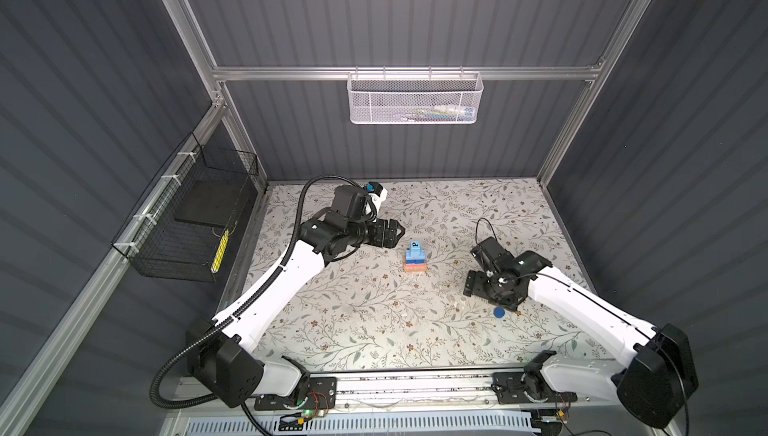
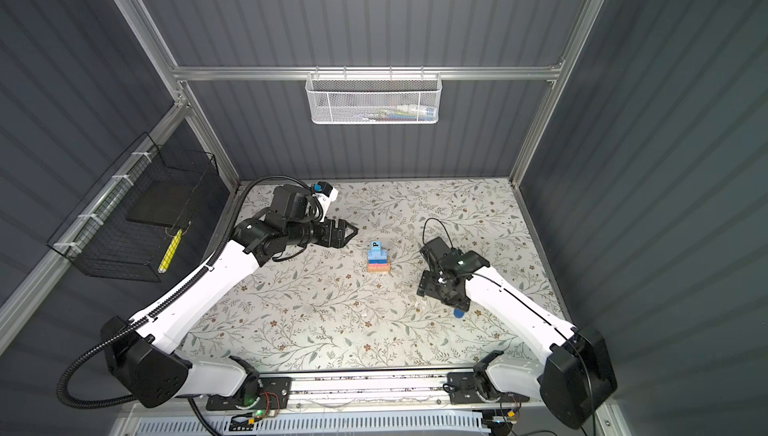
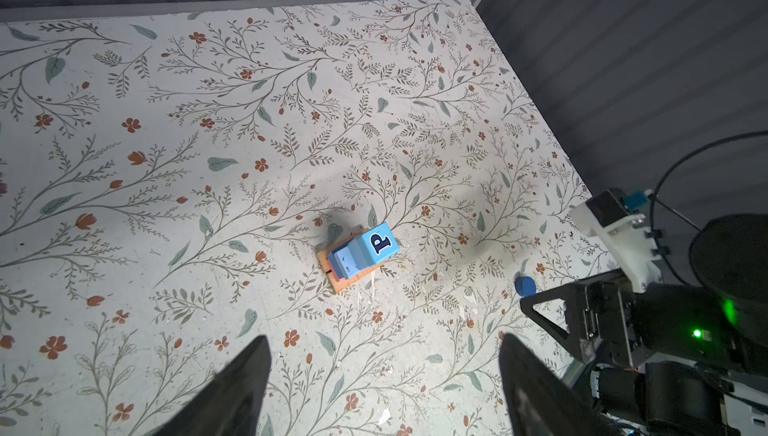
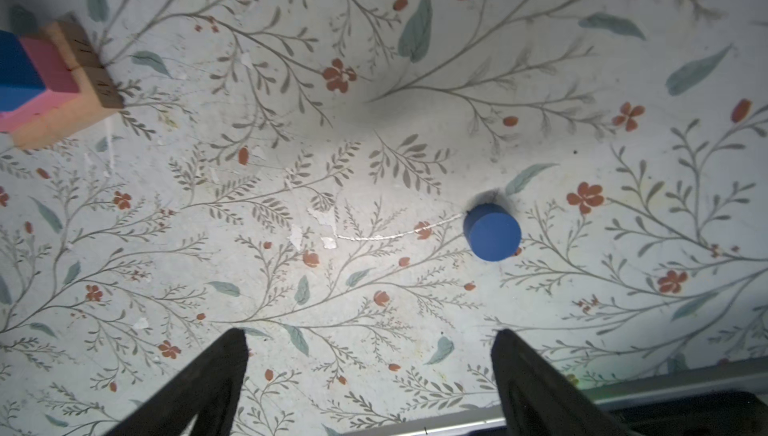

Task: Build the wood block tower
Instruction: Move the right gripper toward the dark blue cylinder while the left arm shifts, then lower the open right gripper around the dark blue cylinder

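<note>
On the floral table (image 4: 374,80) the cylinder (image 4: 492,232) stands upright just ahead of my right gripper (image 4: 368,332) — jaws apart, empty — my left gripper (image 3: 384,336), also apart, is farther.

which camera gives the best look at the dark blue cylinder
The right wrist view: the dark blue cylinder is large, sharp and unblocked there, standing alone on the floral table. Both top views show it only as a small blue spot. The left wrist view shows it small and distant.
</note>
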Available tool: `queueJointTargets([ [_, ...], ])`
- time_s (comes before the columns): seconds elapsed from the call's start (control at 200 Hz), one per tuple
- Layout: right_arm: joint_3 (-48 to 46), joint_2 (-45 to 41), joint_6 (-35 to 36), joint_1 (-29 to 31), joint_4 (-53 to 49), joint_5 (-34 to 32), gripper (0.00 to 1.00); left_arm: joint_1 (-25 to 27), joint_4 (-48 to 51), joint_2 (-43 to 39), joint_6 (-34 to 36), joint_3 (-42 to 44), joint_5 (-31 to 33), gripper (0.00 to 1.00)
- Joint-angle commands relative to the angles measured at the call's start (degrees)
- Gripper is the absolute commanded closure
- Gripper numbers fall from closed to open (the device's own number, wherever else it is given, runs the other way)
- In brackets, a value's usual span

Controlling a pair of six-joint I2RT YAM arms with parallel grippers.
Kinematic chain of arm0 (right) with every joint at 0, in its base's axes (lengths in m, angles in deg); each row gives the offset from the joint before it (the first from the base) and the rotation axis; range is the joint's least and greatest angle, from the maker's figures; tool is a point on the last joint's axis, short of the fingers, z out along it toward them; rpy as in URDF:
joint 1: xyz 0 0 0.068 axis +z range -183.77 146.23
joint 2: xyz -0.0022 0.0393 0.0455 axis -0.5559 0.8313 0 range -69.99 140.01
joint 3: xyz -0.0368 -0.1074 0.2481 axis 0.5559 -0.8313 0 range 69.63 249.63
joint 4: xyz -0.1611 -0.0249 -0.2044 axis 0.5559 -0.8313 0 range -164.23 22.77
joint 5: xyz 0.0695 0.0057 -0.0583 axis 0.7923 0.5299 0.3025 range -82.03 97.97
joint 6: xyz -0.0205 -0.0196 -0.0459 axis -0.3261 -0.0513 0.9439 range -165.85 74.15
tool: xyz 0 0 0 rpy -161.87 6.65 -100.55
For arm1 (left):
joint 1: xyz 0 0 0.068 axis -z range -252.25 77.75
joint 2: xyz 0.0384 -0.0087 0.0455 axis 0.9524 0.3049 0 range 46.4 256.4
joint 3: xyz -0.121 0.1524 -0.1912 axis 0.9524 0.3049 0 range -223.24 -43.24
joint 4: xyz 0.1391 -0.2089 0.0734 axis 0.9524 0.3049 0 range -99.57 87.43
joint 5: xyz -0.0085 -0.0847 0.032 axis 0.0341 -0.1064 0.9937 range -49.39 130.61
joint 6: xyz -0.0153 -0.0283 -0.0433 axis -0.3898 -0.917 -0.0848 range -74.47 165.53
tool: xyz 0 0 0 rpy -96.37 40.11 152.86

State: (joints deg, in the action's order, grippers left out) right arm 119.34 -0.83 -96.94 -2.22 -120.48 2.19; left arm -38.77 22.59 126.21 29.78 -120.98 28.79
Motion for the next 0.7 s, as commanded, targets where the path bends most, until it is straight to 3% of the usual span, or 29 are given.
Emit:
queueJointTargets([
  [0.0,-3.7,-2.2,-3.6,-0.4,0.0,-0.5,0.07,0.5,1.1,1.0,-0.7,-1.7,0.0,0.14],
  [0.38,-13.0,-6.4,-5.5,-5.0,4.6,0.2,0.07,1.0,1.0,2.5,-0.7,-1.6,-0.1,0.14],
  [0.695,-14.8,-3.3,-2.8,-10.5,8.4,2.8,0.13,1.0,1.1,3.7,-0.6,-1.6,0.1,0.14],
])
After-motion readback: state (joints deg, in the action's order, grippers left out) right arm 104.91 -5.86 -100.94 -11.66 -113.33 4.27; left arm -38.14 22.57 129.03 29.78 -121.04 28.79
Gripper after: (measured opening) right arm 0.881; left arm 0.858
